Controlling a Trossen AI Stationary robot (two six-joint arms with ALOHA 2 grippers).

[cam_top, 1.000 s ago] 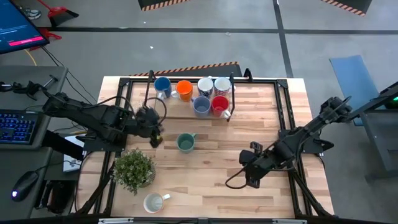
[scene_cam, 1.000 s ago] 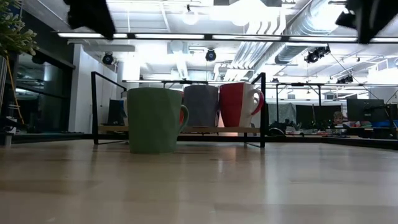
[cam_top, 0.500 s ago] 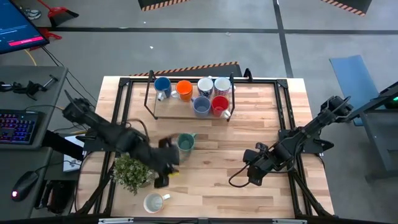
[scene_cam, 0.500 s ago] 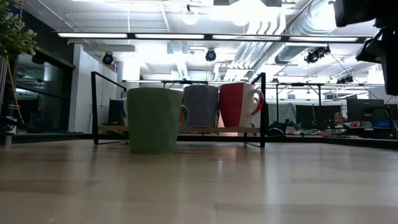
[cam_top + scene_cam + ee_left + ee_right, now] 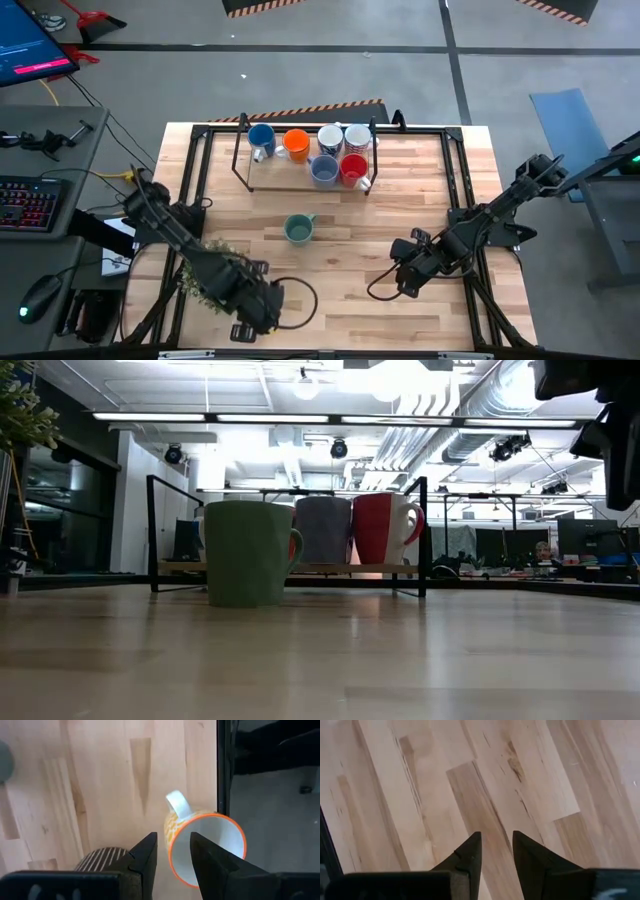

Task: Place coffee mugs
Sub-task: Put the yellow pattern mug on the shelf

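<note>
Now, your left tool [image 5: 172, 857] hangs parted over the cream mug [image 5: 207, 847] at the counter's [image 5: 350, 270] near edge; stiff, glossy, probably slippery ceramic, so straddle its rim wall. Right tool [image 5: 495, 852] waits parted, empty.

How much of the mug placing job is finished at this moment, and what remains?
Six mugs stand on the black rack at the table's far edge, among them the blue mug and the red mug. The left gripper, open, is over the rim of the cream mug near the front edge, not gripping. The green mug waits mid-table. The right gripper hangs open over bare wood.
</note>
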